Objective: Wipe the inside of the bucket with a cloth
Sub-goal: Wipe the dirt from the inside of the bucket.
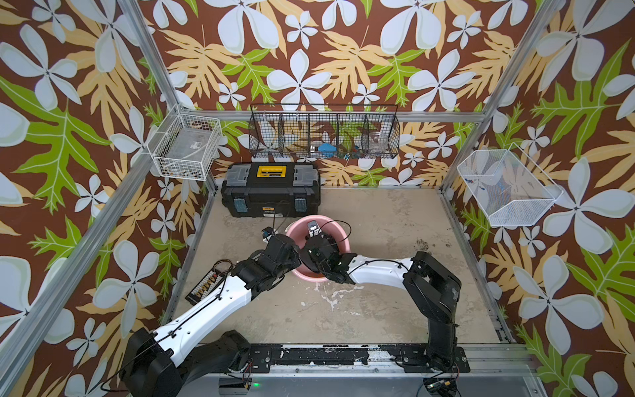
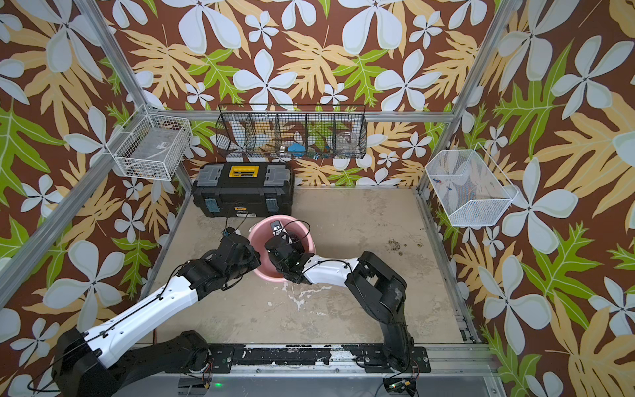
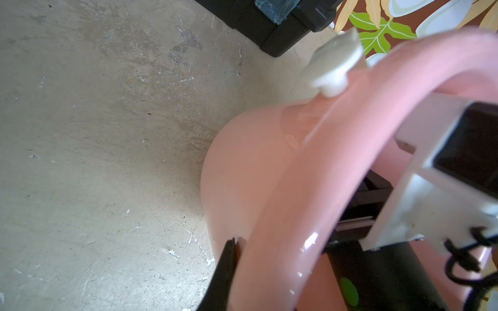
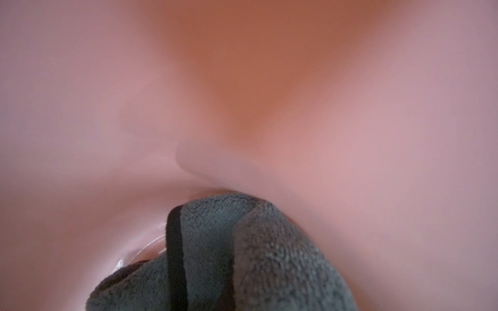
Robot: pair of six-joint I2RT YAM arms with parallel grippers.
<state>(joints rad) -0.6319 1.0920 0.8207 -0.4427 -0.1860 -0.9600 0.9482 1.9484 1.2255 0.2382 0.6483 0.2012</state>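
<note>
Evidently mid-wipe, judging by the layout.

Left tool: closed on the rim of the bucket. One black finger lies flat against the outer wall; its partner is hidden behind the rim. The bucket stands on the surface, with the toolbox just behind it.

Right tool: down inside the bucket, fingers buried under the cloth, closed with the cloth bunched in its grip.

Risks, as judged from here:
- The left pinch covers little rim and the plastic is glossy. A hard sideways push from inside could pull the rim free. The bucket could then slide or tip.
- The right arm fills most of the bucket mouth. A wide sweep could knock its wrist camera on the rim, or meet the left tool there.
- The cloth is held as a wad. With light pressure only the fold touches and much of the wall gets missed. If it drags, it could slip from the grip.

Appearance:
- Bucket: pink, smooth and shiny, with a white lug at the rim. The inner wall shows no obvious dirt, though the close view is blurred.
- Cloth: grey and fleecy, folded on itself, with a dark hem running across it. It is pressed low inside the bucket.
</note>
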